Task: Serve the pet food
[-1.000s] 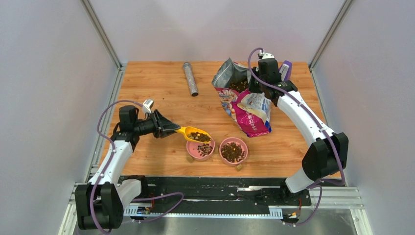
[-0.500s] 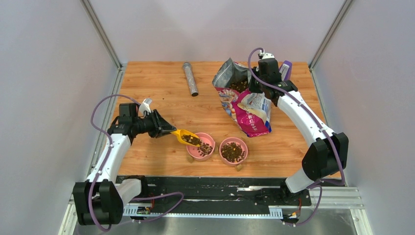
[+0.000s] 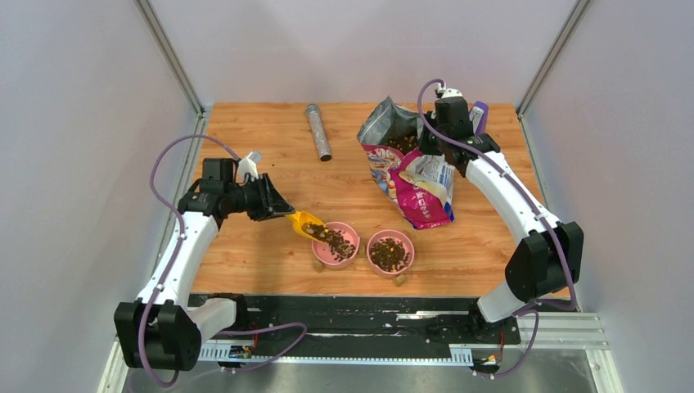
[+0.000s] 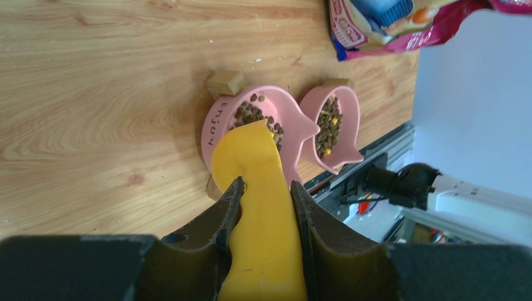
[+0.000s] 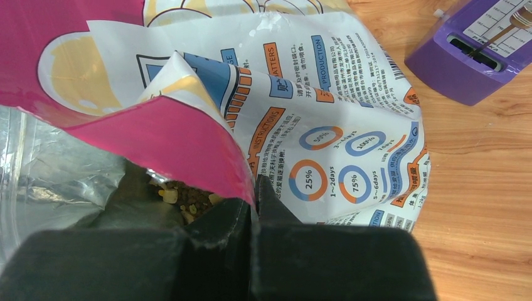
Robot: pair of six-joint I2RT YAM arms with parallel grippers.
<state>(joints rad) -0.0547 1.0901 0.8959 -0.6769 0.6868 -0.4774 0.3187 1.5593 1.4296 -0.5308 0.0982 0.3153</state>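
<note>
Kibble (image 3: 331,236) first: where does it lie? asks the first.

Mostly just ahead of the left gripper (image 4: 265,184), says the second. Dark pellets sit at the front end of the yellow scoop (image 4: 260,207) and in the pink bowl (image 4: 216,122) under that end. The second pink bowl (image 4: 347,157), close beside the first and off to one side of the jaws' line, holds its own heap.

And the left jaws?

They stand partly apart, clamped on the scoop's handle, one finger on each side. The scoop juts straight out past the tips, tipped down toward the first bowl. From the wrist only its plain yellow back shows, so the load is seen from above alone.

Anything else near those tips?

A small wooden block (image 4: 224,83) rests against the first bowl's far side, beyond the scoop's end.

What of the right gripper (image 5: 253,197)?

Its jaws are pressed together on the top edge of the bag (image 5: 351,125), pinching the pink flap at the mouth. The mouth gapes beside the jaws, silver lining showing, and more pellets, with a few pale bits, lie down inside, just past the fingertips.

What lies around that grip?

The bag's printed panel spreads ahead of the jaws. Farther ahead and to one side, a purple box (image 5: 477,50) stands on the wooden table (image 3: 262,139), apart from the bag. A metal tube (image 3: 317,131) lies well away from both pairs of jaws, at the table's far side.
</note>
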